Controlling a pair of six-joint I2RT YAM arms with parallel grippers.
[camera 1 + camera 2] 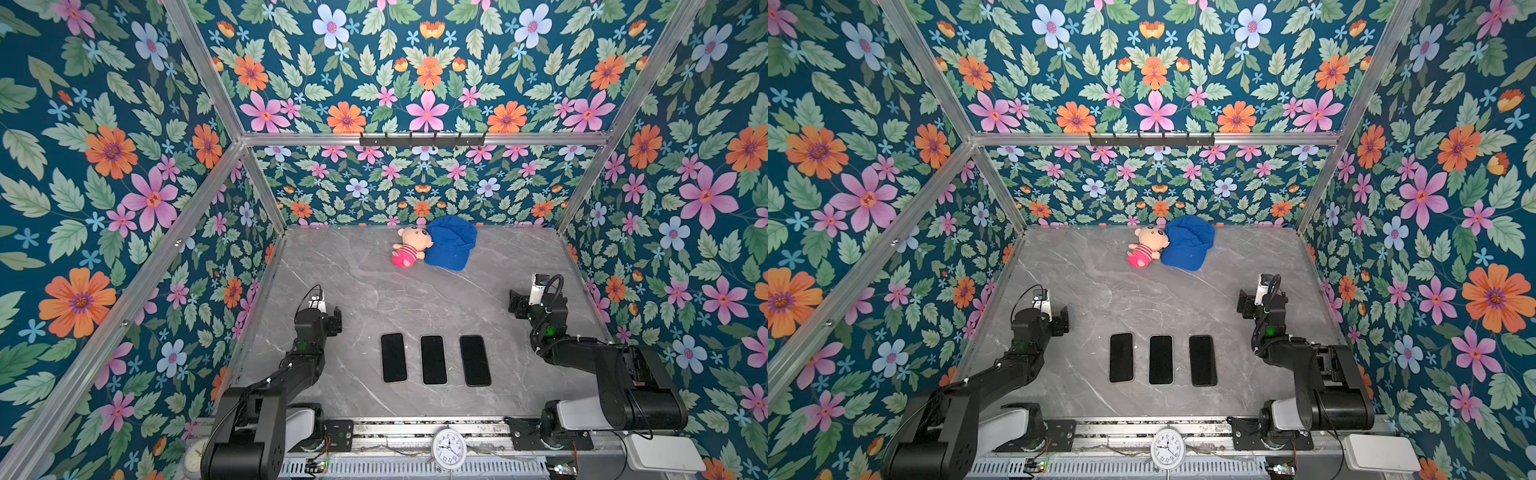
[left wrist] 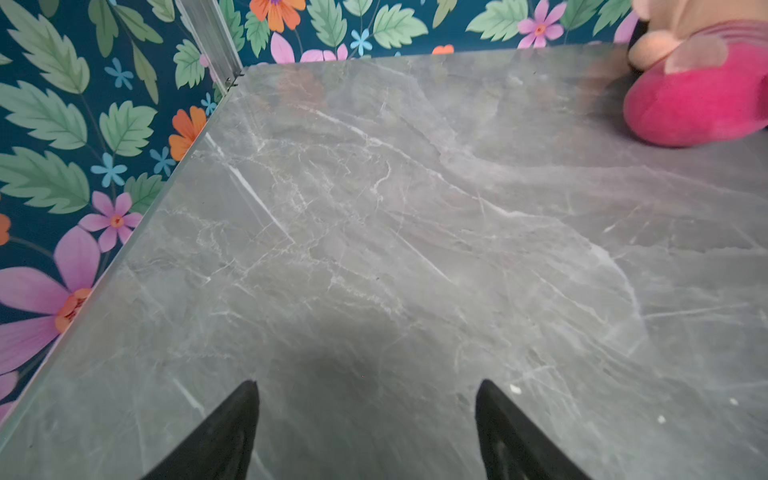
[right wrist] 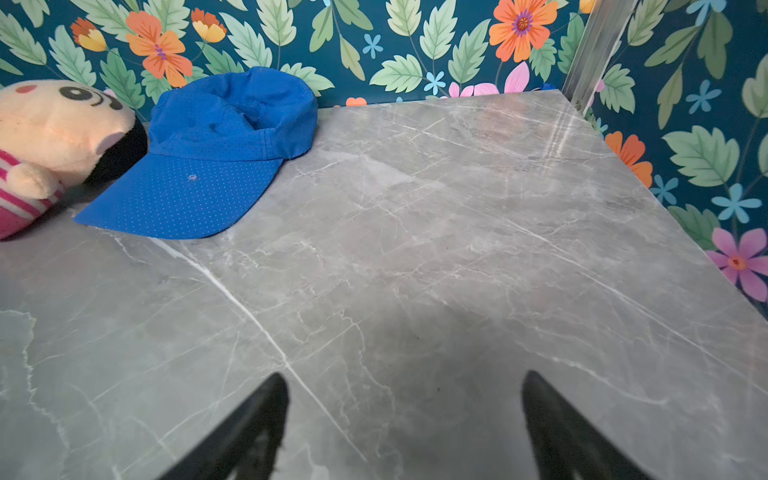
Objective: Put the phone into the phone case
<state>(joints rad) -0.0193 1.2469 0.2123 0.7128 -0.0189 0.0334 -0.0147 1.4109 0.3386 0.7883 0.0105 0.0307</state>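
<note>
- Your left gripper (image 2: 368, 386) is released: its two fingers stand spread over the bare grey table (image 2: 374, 228) with nothing between them.
- Your right gripper (image 3: 405, 380) is also spread wide and empty above the marble.
- Three dark phones lie flat in a row between your two grippers, back toward the arm bases from both sets of fingertips. They are the near-left phone (image 1: 393, 358), the middle phone (image 1: 433, 360) and the near-right phone (image 1: 475, 360). They lie apart from one another and touch neither gripper.
- Each phone shows a thin edge, which may be a case around it. From this height you cannot tell whether any of the three sits in a case.
- Only the top views show the phones; both wrist views look out ahead of the fingers.
- Ahead of your right gripper, off toward the left one, the right wrist view shows a blue cap (image 3: 224, 141). The plush toy (image 3: 54, 124) has its head against the cap.
- The left wrist view catches the toy's pink lower body and some of the peach-coloured part above it.
</note>
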